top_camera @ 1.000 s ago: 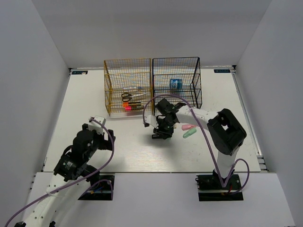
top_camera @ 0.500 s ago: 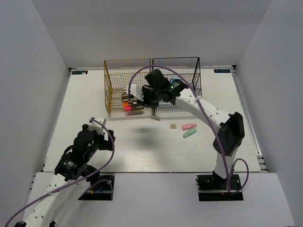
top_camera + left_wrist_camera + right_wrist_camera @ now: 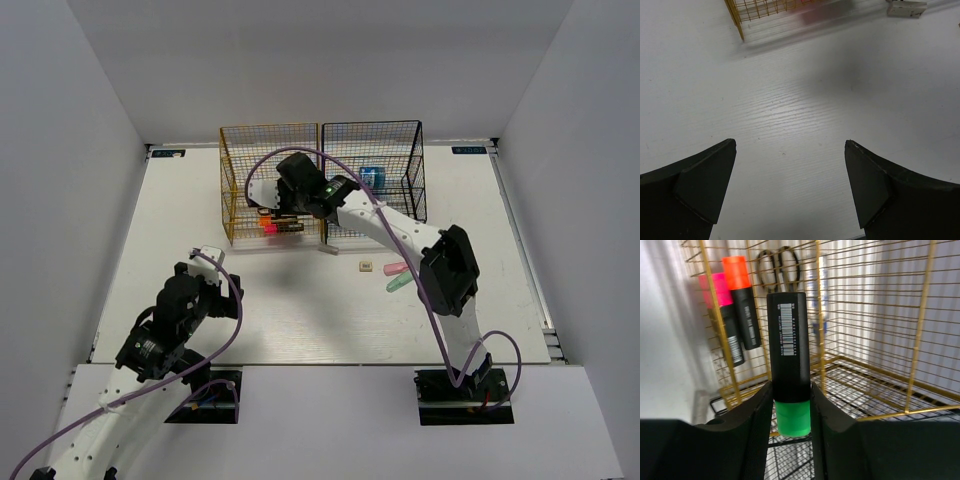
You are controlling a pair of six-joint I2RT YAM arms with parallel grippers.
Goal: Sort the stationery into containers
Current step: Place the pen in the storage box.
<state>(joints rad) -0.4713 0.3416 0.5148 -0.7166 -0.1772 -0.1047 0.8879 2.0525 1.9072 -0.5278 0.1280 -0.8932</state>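
Three small pieces (image 3: 398, 268) wait on the white surface (image 3: 300, 310); our right fingers (image 3: 747, 415) grip a green-ended black marker (image 3: 787, 345) at the yellow-orange wire rack (image 3: 817, 315), left fingers (image 3: 700, 180) wide, empty.

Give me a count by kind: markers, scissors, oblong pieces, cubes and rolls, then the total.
Markers: 3, the green marker in the right gripper, the pink marker, the orange marker
Scissors: 1
Oblong pieces: 2, the pink piece, the mint piece
Beige cube: 1
Blue roll: 1
Total: 8
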